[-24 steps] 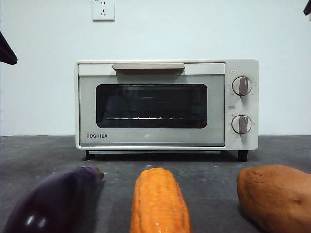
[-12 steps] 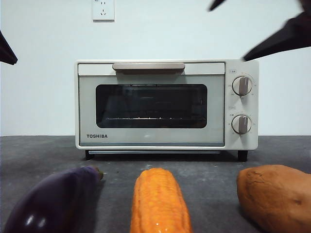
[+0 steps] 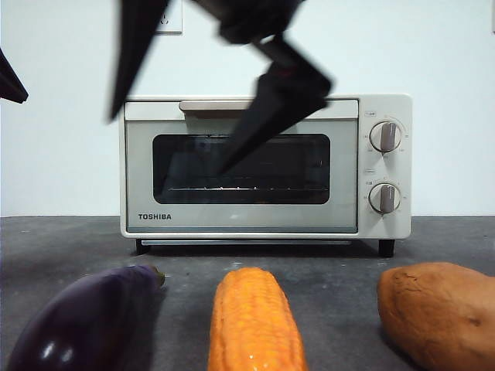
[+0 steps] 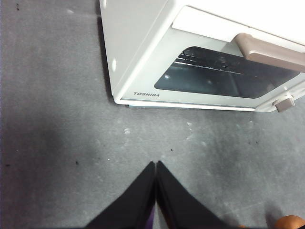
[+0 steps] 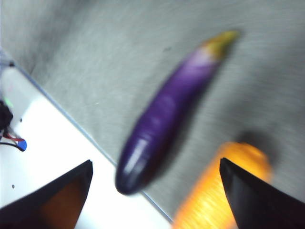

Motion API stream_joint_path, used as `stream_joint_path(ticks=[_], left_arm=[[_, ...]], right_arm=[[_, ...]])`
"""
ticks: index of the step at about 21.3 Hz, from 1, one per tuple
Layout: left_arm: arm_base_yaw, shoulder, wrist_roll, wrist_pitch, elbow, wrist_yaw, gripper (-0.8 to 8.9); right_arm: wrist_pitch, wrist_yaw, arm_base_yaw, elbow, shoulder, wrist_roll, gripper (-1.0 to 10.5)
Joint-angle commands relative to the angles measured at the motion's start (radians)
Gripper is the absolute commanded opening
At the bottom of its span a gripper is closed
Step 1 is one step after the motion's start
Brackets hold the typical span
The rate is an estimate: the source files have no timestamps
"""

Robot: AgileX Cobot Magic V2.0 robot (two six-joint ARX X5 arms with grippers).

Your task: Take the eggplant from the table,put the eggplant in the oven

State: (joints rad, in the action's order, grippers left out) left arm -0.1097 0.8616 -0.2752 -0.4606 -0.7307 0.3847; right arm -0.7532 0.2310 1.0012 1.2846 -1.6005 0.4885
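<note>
The right claw (image 3: 166, 143) is sweeping in high across the front of the oven (image 3: 265, 166), blurred with motion; half a second ago it was only a dark tip at the upper right corner, so the approach to the eggplant (image 3: 85, 325) is evidently under way. Its jaws are spread wide, and from its own wrist camera the eggplant (image 5: 167, 112) is lying between them on the bench (image 5: 119, 62), not yet touched, with the orange corn cob (image 5: 217, 191) just beside it. The left claw (image 4: 156, 164) is hanging over bare bench (image 4: 57, 119) in front of the oven's near corner (image 4: 143, 57), jaws pressed together, holding nothing. The eggplant is sitting unmoved at the front left of the bench, stem tip pointing toward the oven; the corn cob (image 3: 254, 321) and a brown sweet potato (image 3: 441, 313) are lying to its right. The oven door is closed, which will need attention before anything goes inside. Pickup is not yet begun.
</note>
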Motion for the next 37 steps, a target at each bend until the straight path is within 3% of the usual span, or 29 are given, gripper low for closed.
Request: stream_joint_path(ticks=[1, 9, 15, 19, 21, 23, 25, 27, 32, 37], left_arm=[[-0.003, 0.008, 0.014, 0.004, -0.018, 0.002, 0.06], [-0.003, 0.008, 0.025, 0.004, -0.017, 0.002, 0.06], [-0.003, 0.008, 0.029, 0.005, -0.018, 0.002, 0.06], [0.002, 0.008, 0.04, 0.005, -0.018, -0.016, 0.06], [0.013, 0.008, 0.053, 0.005, -0.024, -0.027, 0.06], [0.026, 0.008, 0.054, 0.007, -0.038, -0.027, 0.06], [0.032, 0.008, 0.05, 0.02, -0.056, -0.027, 0.06], [0.031, 0.008, 0.035, 0.048, -0.064, -0.026, 0.06], [0.02, 0.015, -0.029, 0.11, -0.074, -0.027, 0.06], [-0.074, 0.082, -0.025, 0.109, -0.154, -0.059, 0.06]], right_arm=[[-0.003, -0.006, 0.04, 0.057, -0.113, 0.008, 4.2], [0.066, -0.003, 0.059, 0.122, -0.364, 0.005, 4.1], [0.111, 0.002, 0.064, 0.125, -0.385, 0.006, 1.2], [0.047, 0.073, 0.064, 0.199, -0.372, -0.006, 1.1], [-0.071, 0.12, 0.065, 0.28, -0.364, -0.071, 1.1], [-0.263, 0.108, 0.069, 0.382, -0.352, -0.19, 1.1], [-0.425, 0.042, 0.078, 0.446, -0.327, -0.289, 1.1], [-0.516, -0.091, 0.093, 0.453, -0.263, -0.345, 1.1], [-0.666, -0.543, 0.144, 0.446, -0.056, -0.369, 1.1], [-0.666, -0.66, 0.179, 0.446, 0.156, -0.368, 1.1]])
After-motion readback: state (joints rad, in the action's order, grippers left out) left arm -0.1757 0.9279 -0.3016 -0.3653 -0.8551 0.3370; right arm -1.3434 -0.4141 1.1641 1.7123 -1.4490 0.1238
